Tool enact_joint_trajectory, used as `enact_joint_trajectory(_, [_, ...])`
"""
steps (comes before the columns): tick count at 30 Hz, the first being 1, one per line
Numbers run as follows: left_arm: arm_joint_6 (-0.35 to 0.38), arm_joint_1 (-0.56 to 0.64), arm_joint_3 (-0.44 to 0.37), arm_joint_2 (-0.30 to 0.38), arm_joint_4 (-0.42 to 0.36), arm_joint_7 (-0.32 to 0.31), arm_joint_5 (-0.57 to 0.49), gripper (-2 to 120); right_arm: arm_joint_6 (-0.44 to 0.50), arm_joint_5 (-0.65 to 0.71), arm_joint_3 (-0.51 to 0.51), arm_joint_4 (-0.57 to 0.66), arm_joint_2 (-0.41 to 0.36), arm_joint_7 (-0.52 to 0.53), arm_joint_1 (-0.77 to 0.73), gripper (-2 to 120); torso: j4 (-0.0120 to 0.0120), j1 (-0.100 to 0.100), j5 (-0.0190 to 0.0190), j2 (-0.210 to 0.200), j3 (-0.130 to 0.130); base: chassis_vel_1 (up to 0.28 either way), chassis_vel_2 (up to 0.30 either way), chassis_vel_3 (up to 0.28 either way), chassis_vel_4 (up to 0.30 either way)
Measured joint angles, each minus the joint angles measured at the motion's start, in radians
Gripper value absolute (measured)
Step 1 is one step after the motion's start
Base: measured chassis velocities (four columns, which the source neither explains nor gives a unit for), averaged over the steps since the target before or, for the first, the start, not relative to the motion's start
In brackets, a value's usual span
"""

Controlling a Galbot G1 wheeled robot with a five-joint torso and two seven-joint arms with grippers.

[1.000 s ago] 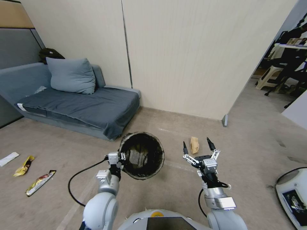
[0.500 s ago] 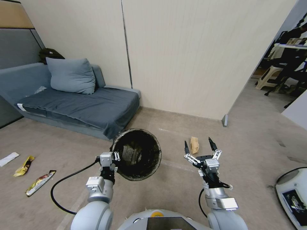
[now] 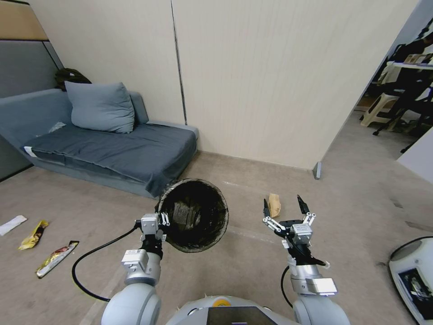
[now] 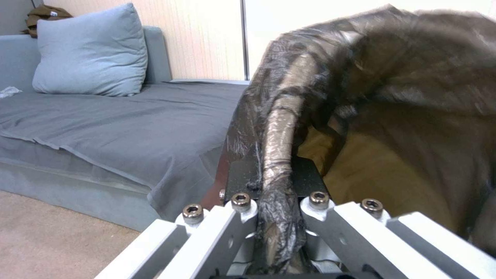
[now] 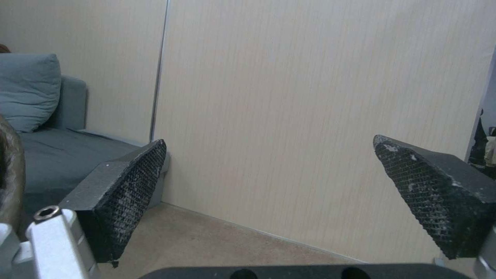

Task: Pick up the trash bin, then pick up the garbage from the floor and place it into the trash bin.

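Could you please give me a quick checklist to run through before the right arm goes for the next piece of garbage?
1. Bin held: ok. The left gripper is shut on its bag-lined rim, clear in the left wrist view.
2. Bin mouth open to drop into: ok. It is tilted toward the robot, with only the creased dark bag lining seen inside.
3. Right gripper free: ok. Its fingers are spread wide with nothing between them.
4. Target in reach: cannot tell. The brown paper lies on the floor just beyond the right gripper; the height gap is unclear.
5. Other litter: not ok. Two yellow packets and a white scrap remain far to the left.
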Motion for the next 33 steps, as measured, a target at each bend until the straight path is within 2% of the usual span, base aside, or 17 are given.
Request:
enact_joint_trajectory(14, [-0.007,0.001,0.009,-0.011,0.006,0.004,0.013,3,0.000,0.001,0.000,-0.001,0.000,0.000,0.001,100,-0.0002,0.000,0.0000,0.000,0.000,-0.139,0.135,0.122,-0.128])
enact_joint_trajectory(33, [-0.011,0.000,0.009,-0.004,0.009,0.004,0.017,3,0.016,0.003,0.004,-0.020,0.000,-0.015,0.007,100,0.0000,0.000,0.0002,0.000,0.000,-0.076,0.079,0.074,-0.076])
